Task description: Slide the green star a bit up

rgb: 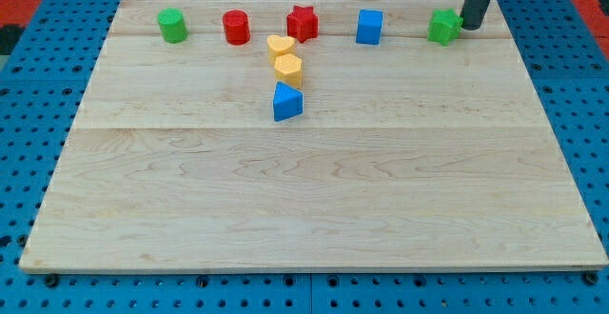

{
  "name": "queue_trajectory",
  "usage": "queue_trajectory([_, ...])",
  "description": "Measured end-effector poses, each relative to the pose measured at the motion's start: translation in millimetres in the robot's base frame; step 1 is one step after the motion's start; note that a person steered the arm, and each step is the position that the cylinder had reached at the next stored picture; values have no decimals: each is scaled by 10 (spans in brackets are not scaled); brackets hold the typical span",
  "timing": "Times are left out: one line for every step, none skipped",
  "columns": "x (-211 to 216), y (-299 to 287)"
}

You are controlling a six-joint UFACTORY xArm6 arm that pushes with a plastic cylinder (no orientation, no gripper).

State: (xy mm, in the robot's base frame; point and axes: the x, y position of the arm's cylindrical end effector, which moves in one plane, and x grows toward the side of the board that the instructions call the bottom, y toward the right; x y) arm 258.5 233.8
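Green is the colour I care about, and the green star (442,26) sits far up at the view's top right of the pale wooden worktop (314,200), already close to the board's upper edge. In the only camera view I have, my tip (469,26) rests just beside the star on its right, touching it or very nearly so; I cannot tell which. No claw exists on this arm, only the dark rod, so nothing is open, shut or holding anything. As I judge it, the trouble is the angle: from the right side, any push sends the star leftward along the row toward the blue cube (369,27) instead of upward. I need the tip below the star first, and swinging round it may clip a point of the star and spin or nudge it sideways. Little board remains above the star, so an overlong push could carry it off the upper edge. Further left, the red star (303,22), red cylinder (236,28), green cylinder (172,26), two yellow blocks (284,57) and a blue wedge-like block (286,103) lie well apart from this work.
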Motion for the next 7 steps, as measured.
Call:
queue_trajectory([17, 0])
queue_trajectory([500, 0])
queue_trajectory([588, 0])
queue_trajectory([588, -56])
queue_trajectory([576, -656])
queue_trajectory([576, -749])
queue_trajectory([576, -744])
